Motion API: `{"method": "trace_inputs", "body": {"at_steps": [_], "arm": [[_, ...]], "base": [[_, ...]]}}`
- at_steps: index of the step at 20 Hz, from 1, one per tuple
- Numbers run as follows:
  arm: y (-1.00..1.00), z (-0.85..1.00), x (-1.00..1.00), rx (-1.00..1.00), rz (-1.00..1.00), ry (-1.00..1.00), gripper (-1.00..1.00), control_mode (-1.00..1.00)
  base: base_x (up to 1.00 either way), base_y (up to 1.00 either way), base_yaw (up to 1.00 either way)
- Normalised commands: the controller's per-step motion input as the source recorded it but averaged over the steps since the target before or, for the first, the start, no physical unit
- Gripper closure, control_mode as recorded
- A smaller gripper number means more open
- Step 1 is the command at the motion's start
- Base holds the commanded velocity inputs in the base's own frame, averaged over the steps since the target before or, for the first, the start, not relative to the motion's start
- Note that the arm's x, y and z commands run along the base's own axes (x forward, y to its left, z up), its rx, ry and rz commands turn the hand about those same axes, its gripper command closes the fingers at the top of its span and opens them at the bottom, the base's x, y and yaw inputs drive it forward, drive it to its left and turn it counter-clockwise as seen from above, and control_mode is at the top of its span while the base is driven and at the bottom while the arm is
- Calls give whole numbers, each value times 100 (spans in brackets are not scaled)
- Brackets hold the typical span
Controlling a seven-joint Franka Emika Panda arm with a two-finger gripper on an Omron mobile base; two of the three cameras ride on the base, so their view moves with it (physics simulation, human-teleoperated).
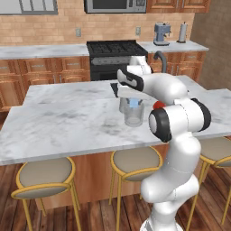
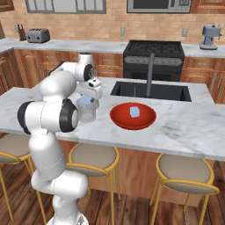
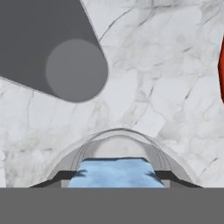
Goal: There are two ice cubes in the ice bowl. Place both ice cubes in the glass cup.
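The clear glass cup [image 1: 134, 117] [image 2: 87, 111] stands on the marble island. My gripper [image 1: 134, 103] [image 2: 87, 100] [image 3: 114, 176] hangs just above its mouth, shut on a pale blue ice cube [image 3: 114, 172] [image 1: 134, 104]. The hand view looks down past that cube at the cup's rim [image 3: 118, 131] right below. To the cup's right sits the red ice bowl [image 2: 121, 117] [image 3: 222, 65], with a second ice cube [image 2: 135, 112] lying in its middle. My arm hides most of the bowl [image 1: 158, 104] in the left base view.
A grey capped cylinder [image 3: 65, 48] [image 1: 122, 106] stands close beside the cup. The sink [image 2: 151, 91] with its dark faucet [image 2: 150, 72] lies behind the bowl. Stools [image 2: 94, 158] line the island's near edge.
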Motion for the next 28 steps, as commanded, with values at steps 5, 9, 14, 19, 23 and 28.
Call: {"method": "trace_inputs", "body": {"at_steps": [5,9,14,19,23,28], "arm": [[0,11,0,0,0,-3,-100,-100],[0,66,-18,0,0,-23,-100,-100],[-36,71,-22,0,-3,-21,-100,-100],[-96,4,-34,0,-4,-6,-100,-100],[-96,0,-11,2,-4,4,-100,-100],[-100,-3,-1,1,-8,1,-100,-100]], "base": [[0,0,0],[0,0,0],[0,0,0],[0,0,0],[0,0,0],[0,0,0]]}}
